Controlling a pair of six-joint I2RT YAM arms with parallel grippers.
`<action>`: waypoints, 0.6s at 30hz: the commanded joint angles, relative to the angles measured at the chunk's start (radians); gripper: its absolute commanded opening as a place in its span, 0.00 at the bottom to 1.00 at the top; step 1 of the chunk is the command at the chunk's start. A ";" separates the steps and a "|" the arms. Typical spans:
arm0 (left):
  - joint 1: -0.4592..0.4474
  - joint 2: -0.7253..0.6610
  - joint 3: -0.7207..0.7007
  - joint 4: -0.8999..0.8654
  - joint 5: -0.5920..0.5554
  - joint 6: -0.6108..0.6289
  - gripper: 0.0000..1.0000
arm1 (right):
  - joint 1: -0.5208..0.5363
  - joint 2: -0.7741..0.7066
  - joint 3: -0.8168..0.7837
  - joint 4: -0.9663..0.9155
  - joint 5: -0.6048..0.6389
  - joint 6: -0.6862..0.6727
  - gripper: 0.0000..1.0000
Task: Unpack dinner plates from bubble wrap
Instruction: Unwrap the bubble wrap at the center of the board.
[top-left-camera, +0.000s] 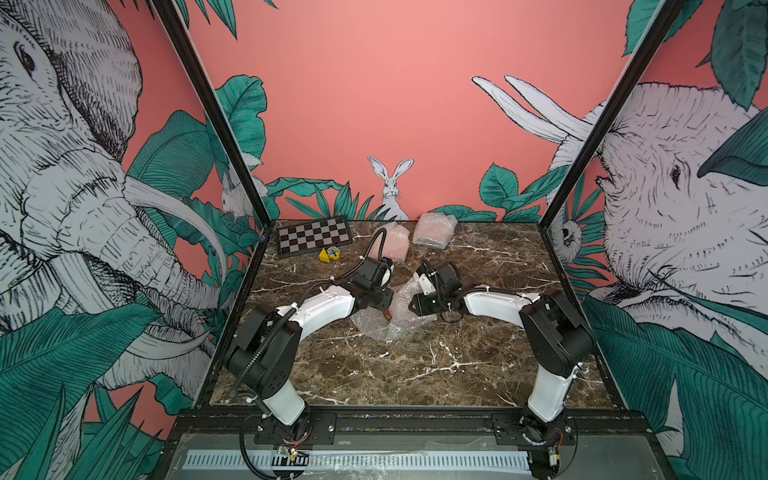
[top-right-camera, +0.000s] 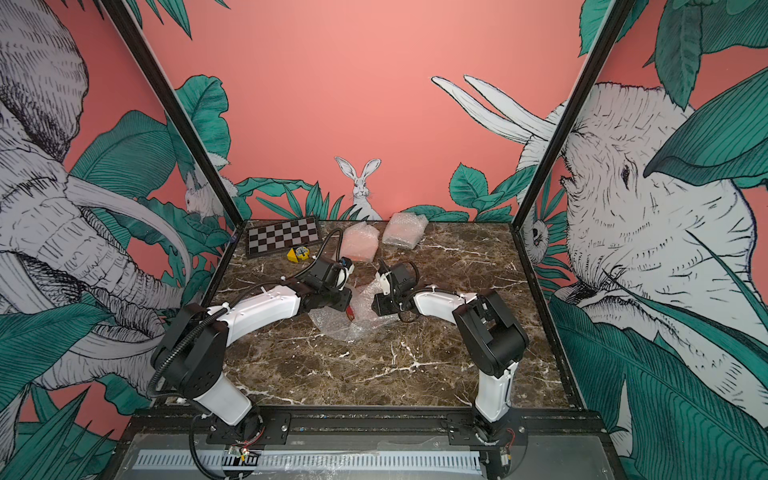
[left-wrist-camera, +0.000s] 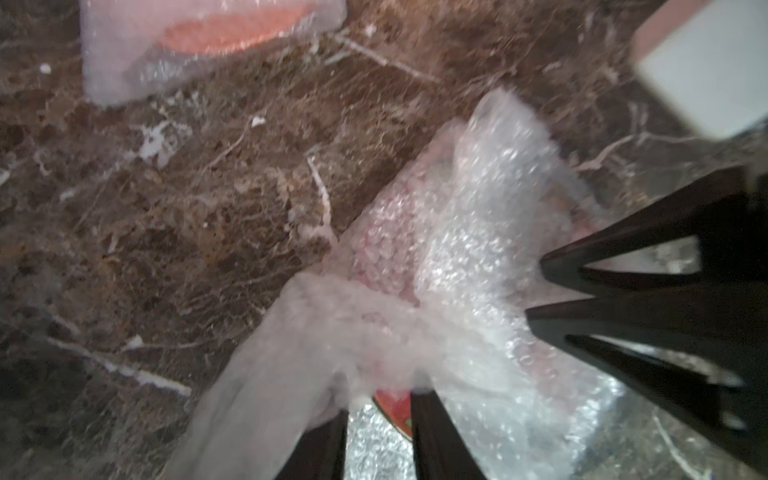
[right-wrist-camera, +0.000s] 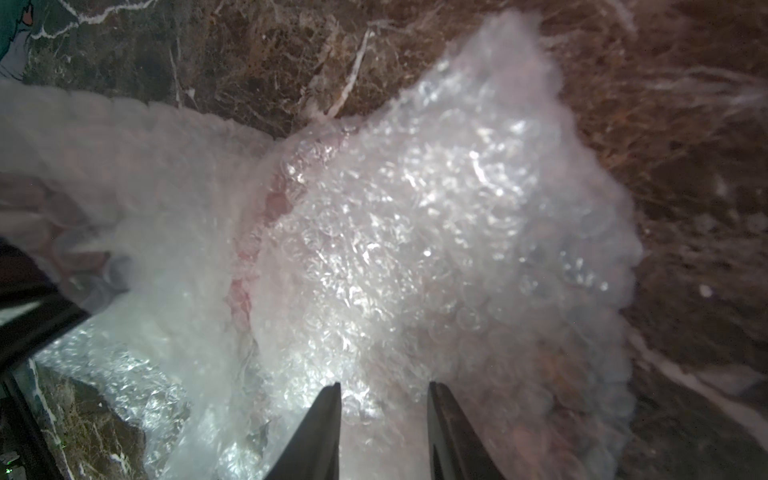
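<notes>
At the table's centre lies a crumpled sheet of bubble wrap (top-left-camera: 399, 316) with a dark red plate's rim (top-left-camera: 387, 314) showing at its edge. Both arms meet over it. My left gripper (left-wrist-camera: 380, 399) has its jaws narrowly apart; a fold of wrap drapes over the tips and the red rim (left-wrist-camera: 392, 411) shows in the gap. Facing it, my right gripper (right-wrist-camera: 384, 386) stands open, with wrap (right-wrist-camera: 415, 232) lying under and ahead of its fingertips. Two more wrapped bundles (top-left-camera: 390, 243) (top-left-camera: 434, 230) sit at the back; through one, an orange plate (left-wrist-camera: 232, 29) shows.
A checkered board (top-left-camera: 314, 241) lies at the back left of the marble table (top-left-camera: 415, 365), with a small yellow object (top-left-camera: 329, 254) in front of it. Black frame posts (top-left-camera: 232, 137) (top-left-camera: 582, 158) stand at the back corners.
</notes>
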 joint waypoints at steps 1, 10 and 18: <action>0.014 -0.038 -0.059 -0.033 -0.078 -0.046 0.25 | 0.007 -0.003 0.030 -0.004 0.016 0.000 0.39; 0.051 -0.062 -0.179 0.014 -0.145 -0.112 0.21 | 0.007 -0.029 0.034 -0.013 0.024 -0.004 0.43; 0.073 -0.025 -0.178 0.031 -0.176 -0.087 0.18 | 0.008 -0.066 0.026 -0.017 0.036 -0.013 0.44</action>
